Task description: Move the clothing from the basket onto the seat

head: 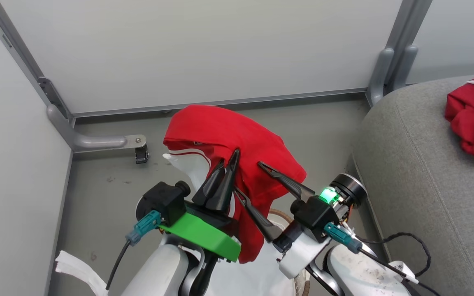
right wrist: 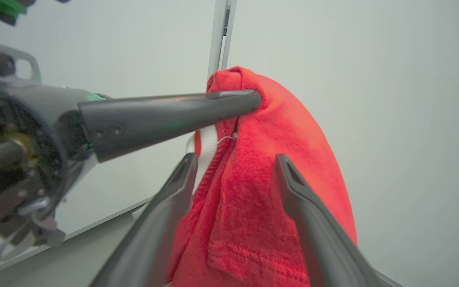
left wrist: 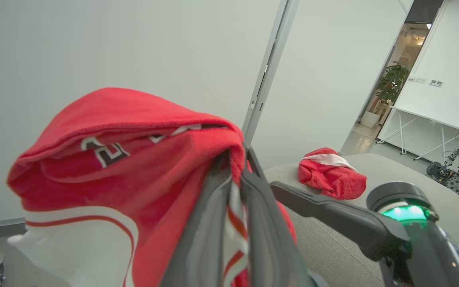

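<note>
**Left claw grips one garment aloft; one piece on seat; basket contents unseen**

Left claw (head: 228,160): jaws pinched together on a fold of the red garment (head: 228,131), fingers pointing up and away. In the left wrist view a red-and-white striped strip is squeezed between them. The cloth domes over the fingertips and hangs down on both sides.

Right claw (head: 247,176): jaws spread wide, holding nothing. Hanging fabric of the same garment lies in the gap between its two fingers (the right wrist view shows red cloth there; whether it brushes either finger I cannot tell). The left claw's tip crosses just above that gap.

Below, between the two arms: part of the basket (head: 280,212), brown rim and white lining. Its inside is partly hidden by the arms and the draped cloth, so what remains in it cannot be told.

Farther off, to the robot's right: the seat (head: 418,176), with a second red garment (head: 473,119) bunched on it, a white panel showing on top. It lies well apart from both claws.

Progress, as a judgement:
- One piece is delivered.
- One piece is raised near the basket but not yet over the seat, and hangs well to the left of the cushion's rounded edge.
- What is left is to carry it rightward over the cushion, release it, then check the basket for more.
</note>
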You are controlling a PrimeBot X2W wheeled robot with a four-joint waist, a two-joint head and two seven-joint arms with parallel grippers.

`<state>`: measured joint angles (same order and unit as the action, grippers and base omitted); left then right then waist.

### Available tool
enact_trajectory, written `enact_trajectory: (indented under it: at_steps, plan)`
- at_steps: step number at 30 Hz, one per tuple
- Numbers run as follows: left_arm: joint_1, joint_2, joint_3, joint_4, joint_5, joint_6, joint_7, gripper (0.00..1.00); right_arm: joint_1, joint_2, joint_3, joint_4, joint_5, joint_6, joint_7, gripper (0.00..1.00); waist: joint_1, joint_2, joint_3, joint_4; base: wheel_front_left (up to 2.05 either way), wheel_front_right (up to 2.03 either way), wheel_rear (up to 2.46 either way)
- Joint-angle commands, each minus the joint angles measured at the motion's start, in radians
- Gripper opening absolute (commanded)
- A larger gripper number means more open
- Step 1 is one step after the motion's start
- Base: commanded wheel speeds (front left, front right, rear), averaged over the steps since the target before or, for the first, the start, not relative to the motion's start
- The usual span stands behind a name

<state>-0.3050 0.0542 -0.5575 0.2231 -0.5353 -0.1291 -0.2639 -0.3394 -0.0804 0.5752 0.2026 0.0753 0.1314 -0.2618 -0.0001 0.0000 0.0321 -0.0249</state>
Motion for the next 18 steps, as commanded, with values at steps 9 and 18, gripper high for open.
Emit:
enact_trajectory:
  at_steps: [9, 18]
  plan:
    - [0.016, -0.003, -0.068, -0.007, -0.038, -0.002, -0.001, 0.00, -0.069, 0.028, -0.001, 0.172, -0.086, -0.001, -0.003, 1.00, 0.0001, 0.0000, -0.013, 0.046, 0.00, 0.00, 0.00]
    - [0.027, -0.003, -0.112, -0.005, -0.089, -0.002, 0.000, 0.00, -0.101, 0.028, 0.047, 0.197, 0.040, -0.001, -0.003, 0.00, 0.0001, 0.0000, -0.023, 0.076, 0.00, 0.00, 0.00]
